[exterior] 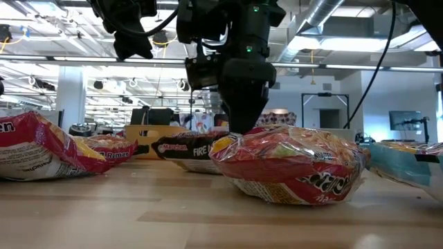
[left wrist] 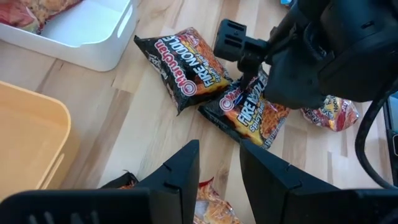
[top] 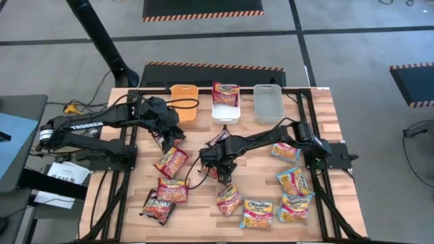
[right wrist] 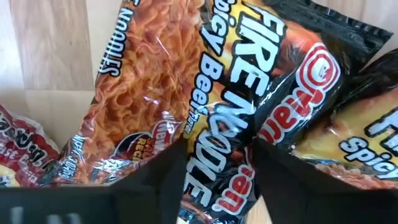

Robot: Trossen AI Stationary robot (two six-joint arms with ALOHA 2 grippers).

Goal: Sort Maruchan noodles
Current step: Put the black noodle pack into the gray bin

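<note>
Two dark Fire Noodle packets [left wrist: 249,112] overlap near the table's centre, largely hidden from above by the right gripper [top: 218,165], whose fingers straddle the top packet's edge in the right wrist view, part open and closing in, with no lift to show a firm hold. A red packet [top: 225,93] lies in the white bin [top: 225,114] at twelve o'clock, between the orange bin [top: 184,102] and grey bin [top: 267,102]. At ten o'clock the left gripper [top: 168,133] hovers part open, empty; other packets [top: 258,211] spread toward six, some cut off in the low view.
</note>
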